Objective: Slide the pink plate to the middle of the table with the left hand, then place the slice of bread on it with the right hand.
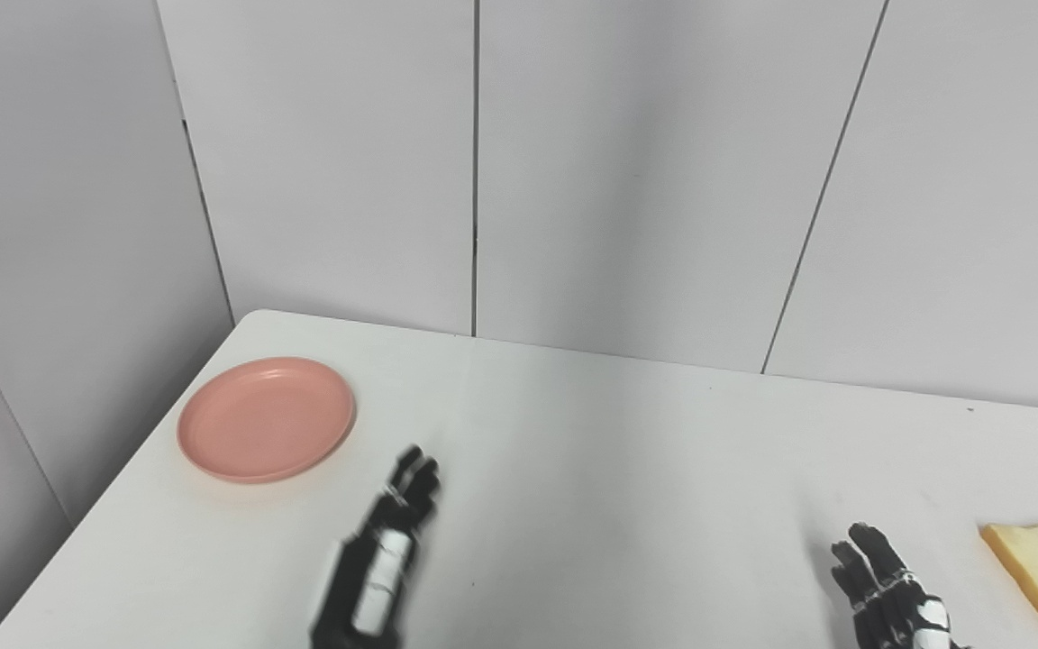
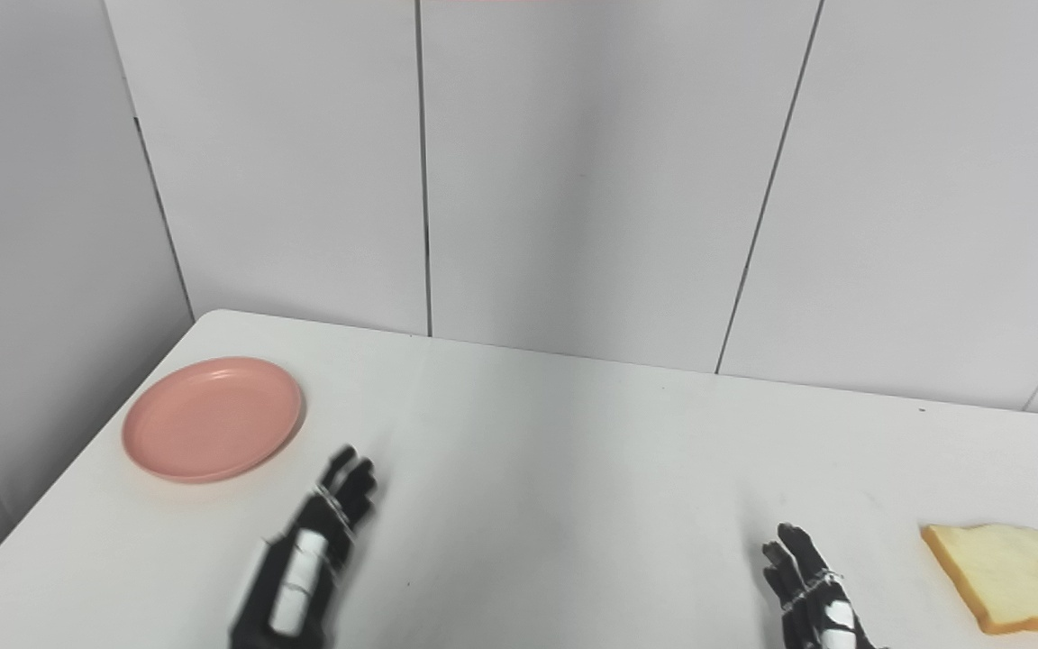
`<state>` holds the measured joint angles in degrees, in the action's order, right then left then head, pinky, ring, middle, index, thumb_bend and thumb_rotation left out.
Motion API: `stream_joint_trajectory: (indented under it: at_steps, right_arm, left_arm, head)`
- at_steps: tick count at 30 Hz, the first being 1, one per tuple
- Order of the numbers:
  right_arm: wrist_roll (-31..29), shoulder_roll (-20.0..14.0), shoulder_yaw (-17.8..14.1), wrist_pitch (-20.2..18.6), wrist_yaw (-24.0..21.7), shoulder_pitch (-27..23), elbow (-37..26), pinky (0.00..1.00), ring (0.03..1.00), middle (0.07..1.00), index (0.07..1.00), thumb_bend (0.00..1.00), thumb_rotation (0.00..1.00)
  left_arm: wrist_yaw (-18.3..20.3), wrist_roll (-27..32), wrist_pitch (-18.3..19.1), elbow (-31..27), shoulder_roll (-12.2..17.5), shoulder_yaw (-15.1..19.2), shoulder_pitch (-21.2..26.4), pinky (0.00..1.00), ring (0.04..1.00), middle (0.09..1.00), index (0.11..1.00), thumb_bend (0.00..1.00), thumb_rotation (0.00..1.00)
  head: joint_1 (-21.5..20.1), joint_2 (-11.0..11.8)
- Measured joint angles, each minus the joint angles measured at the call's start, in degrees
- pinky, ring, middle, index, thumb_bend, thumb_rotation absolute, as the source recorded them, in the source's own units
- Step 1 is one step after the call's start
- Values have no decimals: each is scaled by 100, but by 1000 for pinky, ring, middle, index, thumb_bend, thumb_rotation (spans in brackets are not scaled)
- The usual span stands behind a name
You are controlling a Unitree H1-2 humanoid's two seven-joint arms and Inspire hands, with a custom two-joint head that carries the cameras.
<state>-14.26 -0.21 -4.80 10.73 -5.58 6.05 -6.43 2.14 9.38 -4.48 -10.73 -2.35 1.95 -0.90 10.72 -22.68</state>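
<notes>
The round pink plate [image 1: 267, 418] lies flat near the table's far left corner, with nothing on it. My left hand [image 1: 384, 550] hovers just right of and nearer than the plate, fingers stretched out, slightly blurred, holding nothing and not touching the plate. The slice of bread [image 2: 1008, 575] lies flat at the right edge of the table, its crust facing me. My right hand [image 2: 812, 593] is low at the bottom edge, left of the bread with a gap between them, fingers spread and empty.
The white table [image 1: 609, 469] has a rounded far left corner and its left edge runs close past the plate. Grey wall panels [image 1: 627, 171] stand right behind the table's back edge.
</notes>
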Motion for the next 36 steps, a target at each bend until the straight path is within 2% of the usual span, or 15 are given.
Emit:
stream_joint_trajectory:
  at_steps: [3,6,9,13,14,17,21,24,30,32,36]
  right_arm:
    - [63,8,15,2,20,9,-15,872,863,878,800,753,921]
    - [72,17,24,2,58,21,-37,866,857,868,787,758,892]
    - [70,16,33,12,57,33,-52,868,856,867,784,767,882]
    - [63,17,32,37,55,39,-56,856,849,858,774,775,870]
    - [60,17,35,37,55,39,-58,850,847,856,774,772,870]
    - [54,19,43,38,58,39,-60,850,846,856,774,773,874]
    - [58,19,50,38,83,38,-62,834,833,846,769,787,867]
    - [45,18,44,37,88,43,-65,844,837,844,772,784,863]
    - [46,18,47,38,91,48,-70,828,833,837,780,784,865]
    - [74,18,55,39,94,51,-75,813,829,834,783,790,869]
    - [104,18,64,41,99,61,-88,821,831,825,783,809,855]
  left_arm:
    - [13,109,19,14,285,230,429,977,930,915,918,927,811]
    - [11,212,58,298,497,468,849,900,892,887,889,946,793]
    - [2,307,145,417,704,616,1233,899,895,876,881,944,799]
    - [-28,315,526,409,975,775,1818,901,892,868,862,951,794]
    - [-47,317,563,413,1020,828,1952,934,902,875,861,936,788]
    - [-52,316,559,533,1178,937,2251,920,884,862,843,928,796]
    - [-50,319,555,1026,1433,1166,2462,916,872,847,834,906,776]
    - [-44,298,480,1493,1702,1257,2590,867,876,868,854,908,788]
    - [-52,137,176,2508,2176,1358,3068,833,871,863,824,963,777]
    - [-45,55,-16,2913,2324,1363,3240,792,875,869,833,967,783]
    - [-25,27,-261,3529,2569,1380,3486,786,888,865,846,954,782]
  head:
    - [-176,-88]
    - [-211,-114]
    - [-211,-114]
    - [-193,-105]
    - [-202,-123]
    - [-211,-123]
    - [-211,-132]
    - [-211,-132]
    - [-264,-167]
    - [-264,-184]
    - [-272,-185]
